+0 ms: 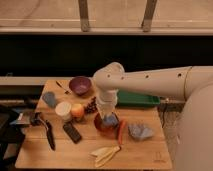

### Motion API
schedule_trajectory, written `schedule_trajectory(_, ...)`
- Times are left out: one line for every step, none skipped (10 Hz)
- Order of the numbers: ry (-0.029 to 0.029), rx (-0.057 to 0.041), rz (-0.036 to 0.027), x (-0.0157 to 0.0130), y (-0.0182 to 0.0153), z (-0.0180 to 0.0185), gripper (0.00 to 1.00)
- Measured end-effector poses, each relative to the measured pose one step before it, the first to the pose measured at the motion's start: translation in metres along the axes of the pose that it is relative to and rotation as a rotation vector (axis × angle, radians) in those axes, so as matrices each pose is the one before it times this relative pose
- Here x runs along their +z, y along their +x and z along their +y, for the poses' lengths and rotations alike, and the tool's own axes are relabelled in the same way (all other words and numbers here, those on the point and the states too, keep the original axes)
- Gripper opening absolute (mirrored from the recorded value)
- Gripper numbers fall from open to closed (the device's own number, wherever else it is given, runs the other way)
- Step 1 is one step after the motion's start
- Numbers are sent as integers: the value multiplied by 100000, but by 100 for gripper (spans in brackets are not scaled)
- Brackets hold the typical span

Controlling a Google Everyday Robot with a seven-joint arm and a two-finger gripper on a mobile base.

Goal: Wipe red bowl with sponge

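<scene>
Gripper [107, 115] hangs just above red bowl [99, 128] — sponge [112, 120] held in its jaws.

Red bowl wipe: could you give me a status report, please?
Pincer down over red bowl. Sponge held in its jaws. Red pepper close beside rim.

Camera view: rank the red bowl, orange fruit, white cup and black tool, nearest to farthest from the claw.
The claw sits at table centre.
1. red bowl, directly beneath it
2. orange fruit, just left
3. white cup, farther left
4. black tool, front left
</scene>
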Motion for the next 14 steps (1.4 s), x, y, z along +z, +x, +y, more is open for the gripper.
schedule_trajectory(-196,1935,-154,82,-242,-740,8)
schedule_trajectory(-468,700,-314,88,-501,-237,8)
schedule_trajectory(-539,112,-158,120,-490,144,8)
schedule_trajectory(-782,-1157,-164,188,-767,761,8)
schedule_trajectory(-566,-2293,225,283,-531,1197,8)
schedule_trajectory(-256,-2464,436,249,-131,1151,8)
schedule_trajectory(-379,-3151,833,449,470,1393,8)
schedule_trajectory(320,-1622,1286,289,769,593,8)
schedule_trajectory(840,-772,1572,146,964,394,8)
schedule_trajectory(1078,943,1195,32,895,-162,8)
schedule_trajectory(1742,2196,1042,6,860,-850,8)
schedule_trajectory(2525,3188,1191,-3,481,-1340,8)
schedule_trajectory(1343,2019,177,-35,-310,-985,8)
schedule_trajectory(1394,1939,148,20,-671,-1142,8)
